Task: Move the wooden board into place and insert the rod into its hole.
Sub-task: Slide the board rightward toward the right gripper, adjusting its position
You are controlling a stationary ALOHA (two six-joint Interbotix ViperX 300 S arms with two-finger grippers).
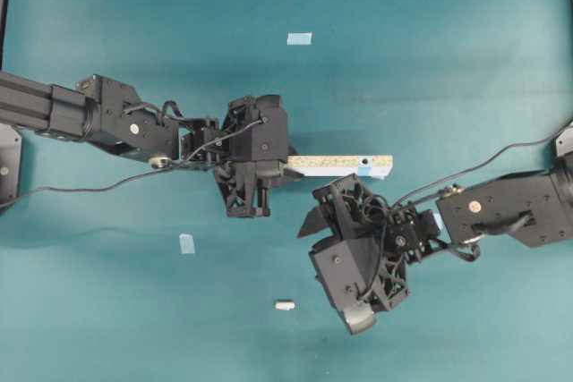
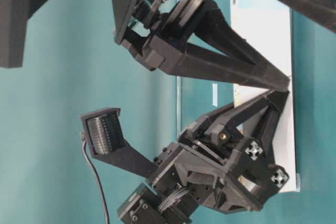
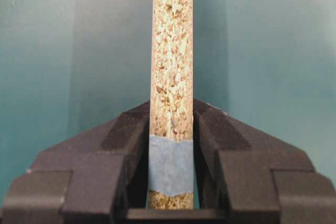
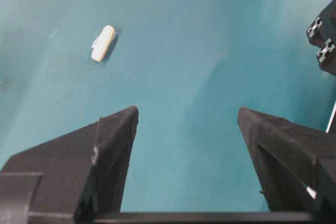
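The wooden board [image 1: 336, 165] juts out to the right of my left gripper [image 1: 285, 167], which is shut on its left end. Near its far end there is a light-blue patch with the hole [image 1: 366, 168] as a dark dot. In the left wrist view the speckled board [image 3: 171, 51] runs straight out between the jaws, with blue tape [image 3: 169, 166] across it inside the grip. The rod [image 1: 285, 305] lies on the table, small and cream-white. My right gripper [image 1: 312, 212] hovers open and empty on the near side of the board. The rod [image 4: 103, 43] lies ahead and left of the right gripper [image 4: 187, 113].
Two pale-blue tape squares lie flat on the teal table, one at the back [image 1: 299, 38] and one left of the middle [image 1: 186, 243]. Part of the left gripper's body [image 4: 323, 40] shows at the right wrist view's right edge. Cables trail from both arms.
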